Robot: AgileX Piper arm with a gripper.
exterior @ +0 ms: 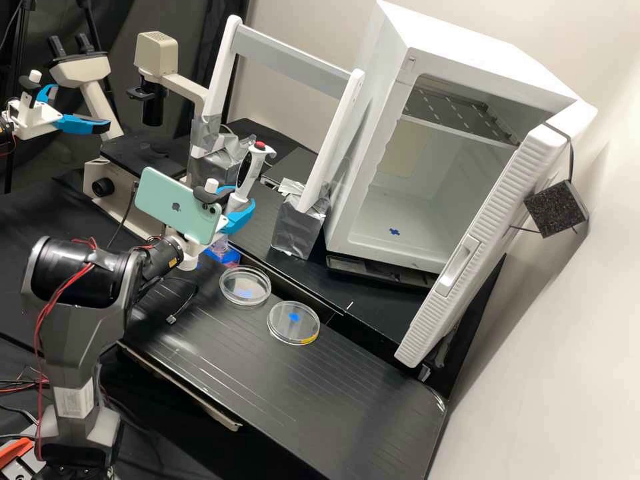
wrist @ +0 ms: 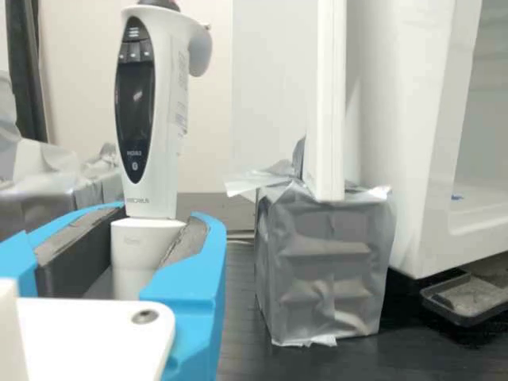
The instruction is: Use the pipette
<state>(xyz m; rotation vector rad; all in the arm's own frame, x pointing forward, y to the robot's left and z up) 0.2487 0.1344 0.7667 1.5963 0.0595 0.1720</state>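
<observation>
Grey arm (exterior: 83, 333) grips pipette (exterior: 251, 170)

From the high view, the gripper (exterior: 235, 205) and pipette are left of the white cabinet (exterior: 493, 73), two petri dishes (exterior: 241, 281) (exterior: 295, 331) nearer me. Picked up, I'd say; dispensing probably remains.

By the wrist view, blue fingers (wrist: 186, 298) hug its barrel (wrist: 144, 246), parted just that width, the cabinet beyond.

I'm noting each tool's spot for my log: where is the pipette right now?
In the high view, the pipette is in the gripper, just right of the green phone; in the wrist view, it is between the blue fingers.
</observation>
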